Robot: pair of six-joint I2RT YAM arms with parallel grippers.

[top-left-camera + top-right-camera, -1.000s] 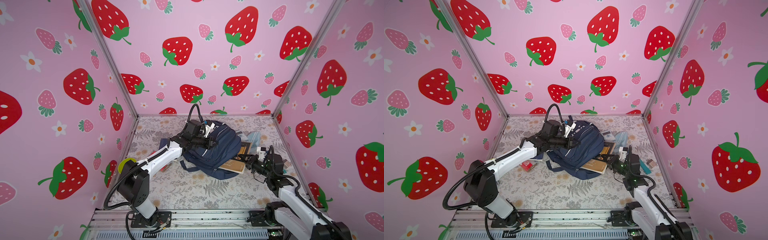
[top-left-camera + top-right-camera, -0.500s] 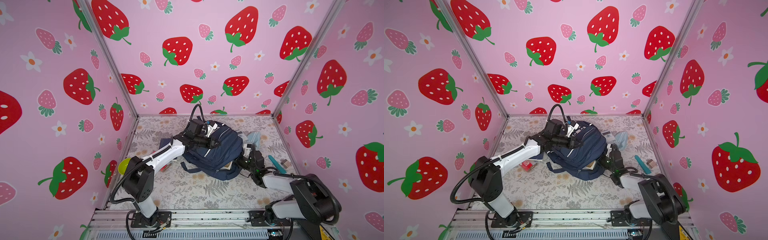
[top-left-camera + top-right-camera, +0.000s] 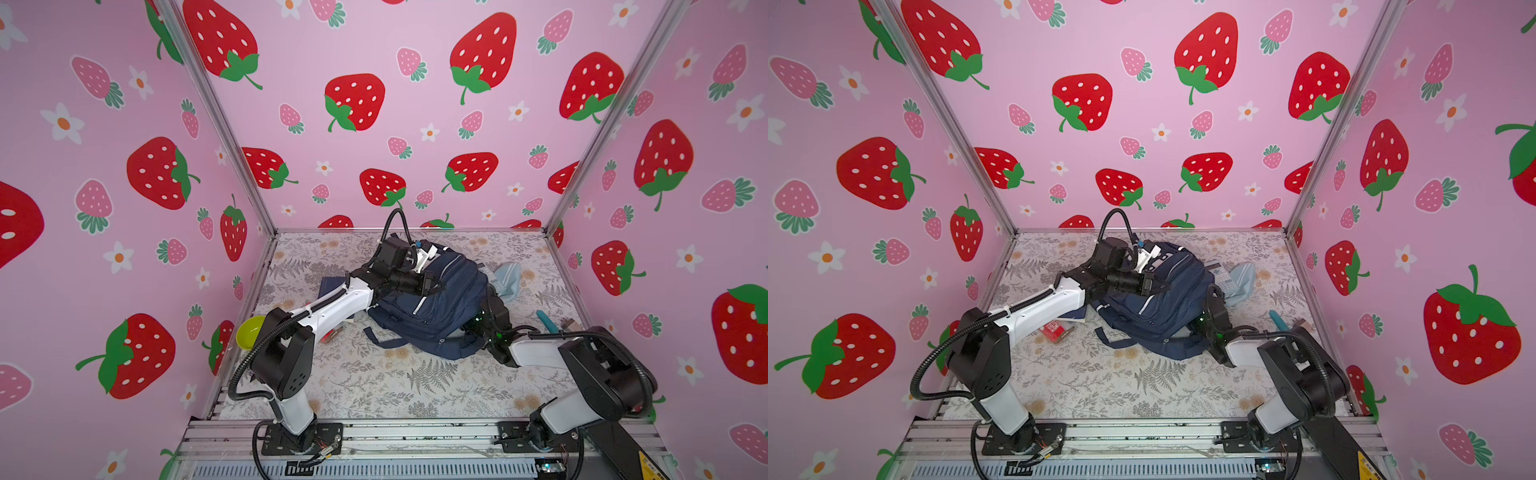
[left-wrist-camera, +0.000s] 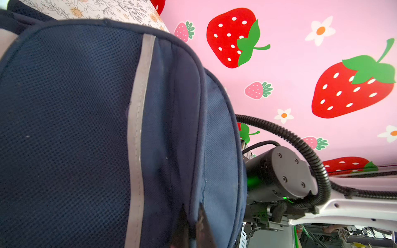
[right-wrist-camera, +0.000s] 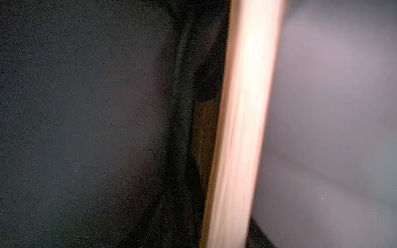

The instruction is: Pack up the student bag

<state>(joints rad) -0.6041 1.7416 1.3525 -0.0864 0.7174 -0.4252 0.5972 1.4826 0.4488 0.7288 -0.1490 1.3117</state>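
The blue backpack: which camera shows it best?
The top views: both show the whole student bag, straps and pockets. The left wrist view shows only a close-up patch of it; the right wrist view is dark blur.

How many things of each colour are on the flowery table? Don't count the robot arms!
Navy blue: 2, student bag, book
Light blue: 1, cloth
Teal: 1, pen-like stick
Red: 1, small box
Yellow-green: 1, bowl
Grey: 1, calculator
Tan: 1, small block
Total: 8
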